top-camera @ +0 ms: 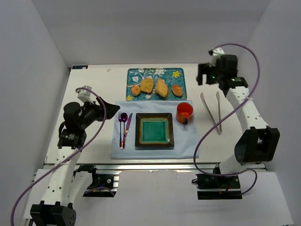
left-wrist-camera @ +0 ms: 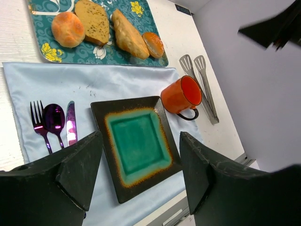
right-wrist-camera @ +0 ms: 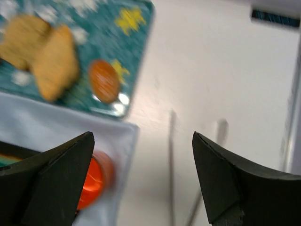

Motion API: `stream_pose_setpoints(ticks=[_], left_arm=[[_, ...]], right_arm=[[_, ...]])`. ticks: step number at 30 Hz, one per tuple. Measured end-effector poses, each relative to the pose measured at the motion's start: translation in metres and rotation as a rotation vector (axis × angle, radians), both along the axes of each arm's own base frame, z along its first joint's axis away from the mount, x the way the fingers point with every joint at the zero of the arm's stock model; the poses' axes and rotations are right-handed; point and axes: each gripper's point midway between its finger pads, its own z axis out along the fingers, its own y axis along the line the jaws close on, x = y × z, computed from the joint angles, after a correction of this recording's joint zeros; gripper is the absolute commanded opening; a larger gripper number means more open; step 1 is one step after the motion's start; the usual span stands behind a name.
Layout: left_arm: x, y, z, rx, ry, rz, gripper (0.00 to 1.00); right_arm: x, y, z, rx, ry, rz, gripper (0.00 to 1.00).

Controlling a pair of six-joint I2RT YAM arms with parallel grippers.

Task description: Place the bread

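The right gripper [right-wrist-camera: 141, 141] hangs high over the far right of the white table [top-camera: 94, 89], its black jaws spread wide with nothing between them. The left gripper [left-wrist-camera: 140, 139] is likewise spread and empty, poised above the near left of the setting.

Below the right gripper, somewhat blurred, lies the small glazed orange-brown roll [right-wrist-camera: 104, 80], at the right end of the teal floral rectangular tray [top-camera: 178, 72]. Beside it on that tray sit the long golden pastry [top-camera: 161, 87], the brown bread slice [top-camera: 147, 84] and the round pale bun [top-camera: 135, 90]. All four are ungrasped and well apart from the square dark-rimmed teal glazed plate [top-camera: 154, 131] on the pale blue cloth mat [top-camera: 188, 143], which I take for the destination. The steel tongs [top-camera: 211, 110] lie just right of the mat.

Bread should be light, soft and easily crushed or crumbled. A gentle pinch across the roll's short middle seems best, not its tapering ends.
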Motion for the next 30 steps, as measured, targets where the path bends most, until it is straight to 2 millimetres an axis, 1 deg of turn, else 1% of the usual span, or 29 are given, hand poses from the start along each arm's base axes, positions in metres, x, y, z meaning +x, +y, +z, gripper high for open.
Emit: stream_pose_setpoints(ticks=[1,2,3,4,5,6,8,9,10,11,12,14,22,24,27,30], left_arm=[[0.001,-0.001,0.000,-0.003,0.001,-0.003,0.75],[0.003,-0.002,-0.001,-0.006,0.002,-0.007,0.76],[0.004,-0.002,-0.001,-0.009,0.001,-0.011,0.75],[0.005,-0.003,-0.001,-0.013,0.002,-0.015,0.75],[0.007,-0.004,-0.001,-0.015,0.003,-0.019,0.75],[0.008,-0.004,-0.001,-0.018,0.003,-0.021,0.76],[0.009,-0.006,-0.001,-0.022,0.001,-0.029,0.75],[0.009,-0.006,-0.001,-0.024,0.001,-0.032,0.75],[0.009,-0.007,-0.001,-0.025,0.000,-0.036,0.76],[0.010,-0.007,-0.001,-0.026,-0.002,-0.040,0.75],[0.010,-0.008,0.000,-0.027,-0.006,-0.042,0.75],[0.011,-0.008,0.001,-0.029,-0.011,-0.046,0.76],[0.010,-0.009,-0.002,-0.034,-0.017,-0.052,0.75],[0.008,-0.010,-0.006,-0.038,-0.012,-0.054,0.76],[0.005,-0.010,-0.013,-0.043,0.004,-0.058,0.76],[0.004,-0.011,-0.014,-0.043,0.006,-0.059,0.76]], right_arm=[[-0.006,-0.022,-0.017,-0.020,0.044,-0.026,0.86],[-0.012,-0.046,-0.033,-0.036,0.086,-0.042,0.78],[-0.021,-0.065,-0.047,-0.045,0.124,-0.040,0.45],[-0.029,-0.080,-0.059,-0.057,0.153,-0.035,0.21],[-0.038,-0.097,-0.070,-0.054,0.185,-0.040,0.03],[-0.047,-0.112,-0.077,-0.054,0.207,-0.049,0.00],[-0.061,-0.129,-0.086,-0.047,0.236,-0.064,0.00],[-0.066,-0.135,-0.088,-0.048,0.244,-0.066,0.23],[-0.069,-0.138,-0.089,-0.046,0.246,-0.067,0.42],[-0.072,-0.140,-0.090,-0.052,0.246,-0.062,0.71],[-0.075,-0.141,-0.091,-0.054,0.249,-0.061,0.79],[-0.079,-0.143,-0.095,-0.064,0.256,-0.060,0.89],[-0.097,-0.157,-0.126,-0.119,0.345,-0.115,0.89],[-0.105,-0.158,-0.140,-0.133,0.377,-0.115,0.89],[-0.121,-0.158,-0.166,-0.147,0.435,-0.108,0.89],[-0.134,-0.154,-0.186,-0.138,0.489,-0.098,0.89]])
